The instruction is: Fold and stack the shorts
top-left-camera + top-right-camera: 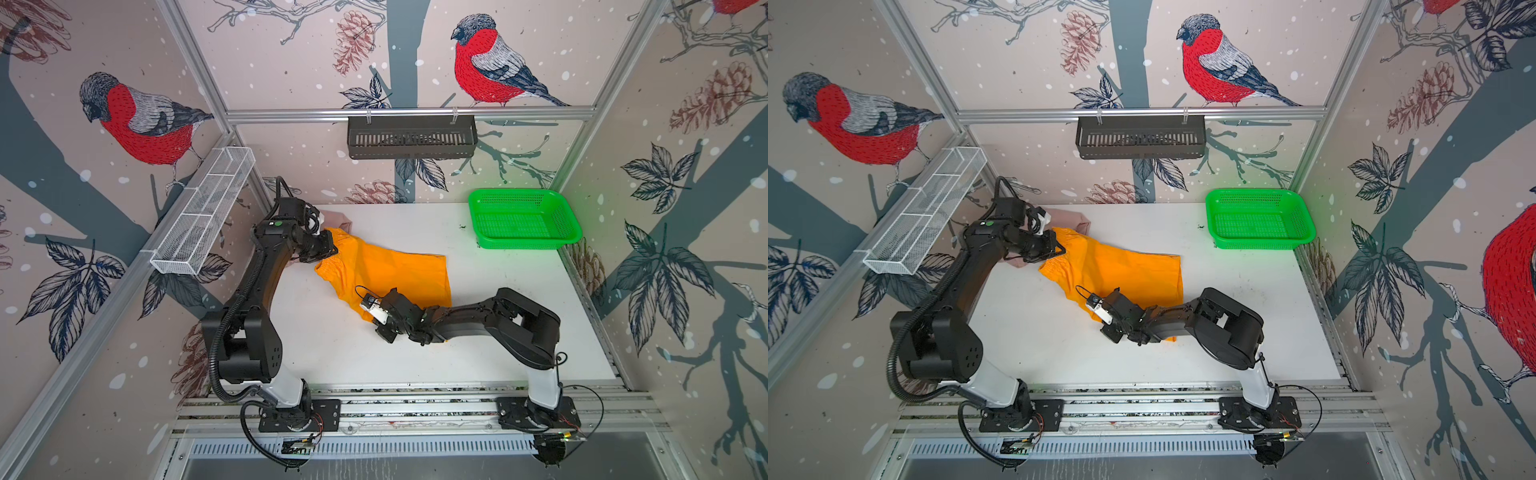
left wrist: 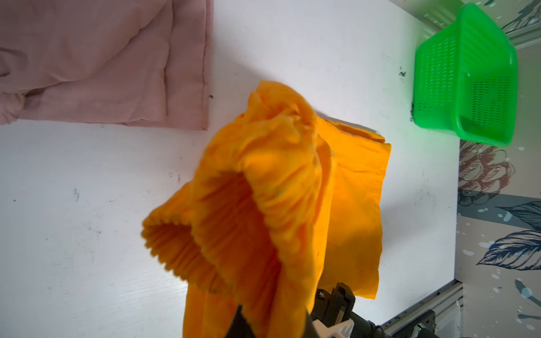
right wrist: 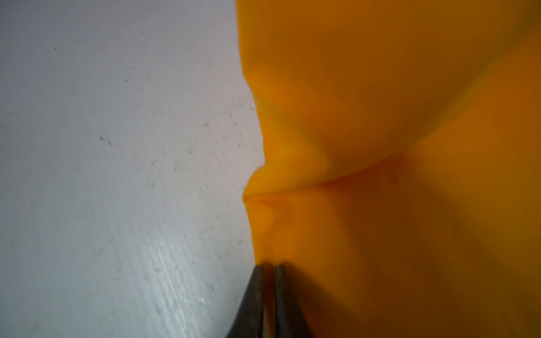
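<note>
The bright orange shorts (image 1: 395,270) lie spread across the middle of the white table (image 1: 467,294). My left gripper (image 2: 275,322) is shut on their gathered waistband (image 2: 234,228) and holds that end lifted, at the left of both top views. My right gripper (image 3: 269,267) is shut on the near edge of the orange shorts (image 3: 380,117), low against the table. Its fingertips (image 3: 257,281) pinch a fold of cloth. The pale pink shorts (image 2: 102,64) lie flat at the back left (image 1: 1071,218), partly hidden by the left arm.
A green mesh basket (image 1: 523,220) stands at the table's back right corner. A black slotted basket (image 1: 411,137) hangs on the back wall. A white wire rack (image 1: 203,212) is fixed to the left wall. Both arm bases sit on the front rail (image 1: 415,407).
</note>
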You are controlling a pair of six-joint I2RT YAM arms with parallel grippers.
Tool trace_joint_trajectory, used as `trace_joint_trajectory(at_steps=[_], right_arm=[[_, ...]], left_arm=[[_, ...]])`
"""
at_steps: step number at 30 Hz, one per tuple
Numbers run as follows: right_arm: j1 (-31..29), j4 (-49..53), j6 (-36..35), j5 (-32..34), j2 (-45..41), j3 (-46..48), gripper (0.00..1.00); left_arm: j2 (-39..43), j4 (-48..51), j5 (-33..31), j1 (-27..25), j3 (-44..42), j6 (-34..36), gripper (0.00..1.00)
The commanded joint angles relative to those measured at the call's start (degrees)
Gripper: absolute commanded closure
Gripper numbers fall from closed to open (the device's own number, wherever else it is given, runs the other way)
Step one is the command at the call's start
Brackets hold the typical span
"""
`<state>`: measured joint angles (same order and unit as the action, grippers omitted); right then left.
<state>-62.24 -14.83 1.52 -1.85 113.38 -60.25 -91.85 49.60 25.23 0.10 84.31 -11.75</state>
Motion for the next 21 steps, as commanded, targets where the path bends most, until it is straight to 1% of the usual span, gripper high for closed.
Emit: trace_joint_trajectory(at_steps=[1,3,5,8,12,15,21], right_arm=[[1.19,0.31,3.01,-2.37,-2.89,-0.13,0.86],[4.06,0.55,3.93,-3.52,-6.5,0.65,0.83],[7.39,1.36,3.86,-4.9,-8.77,0.45,0.83],[12.29,1.73,3.06,-6.12,-8.4,-2.19,0.9],[16.28,-0.85,3.93,-7.32,-2.43,-9.0,0.97],[17.44,-2.36,5.63,-7.52,3.7,-15.23,0.98],[17.6,-5.29,8.91,-10.05,15.99,-27.2,0.99]], left_arm=[[-1.11,3.86,-4.39,0.14,1.66,2.71,1.0],[-1.65,4.77,-4.73,0.1,3.09,3.71,1.0],[-1.78,4.98,-4.57,0.12,4.28,4.42,1.0],[-1.86,5.15,-4.13,0.0,5.71,5.59,1.0],[-1.88,4.41,-3.52,0.0,6.13,6.34,1.0],[-2.07,3.92,-2.77,0.0,6.21,6.11,1.0],[-3.23,4.33,-2.34,-0.56,7.26,6.99,1.0]])
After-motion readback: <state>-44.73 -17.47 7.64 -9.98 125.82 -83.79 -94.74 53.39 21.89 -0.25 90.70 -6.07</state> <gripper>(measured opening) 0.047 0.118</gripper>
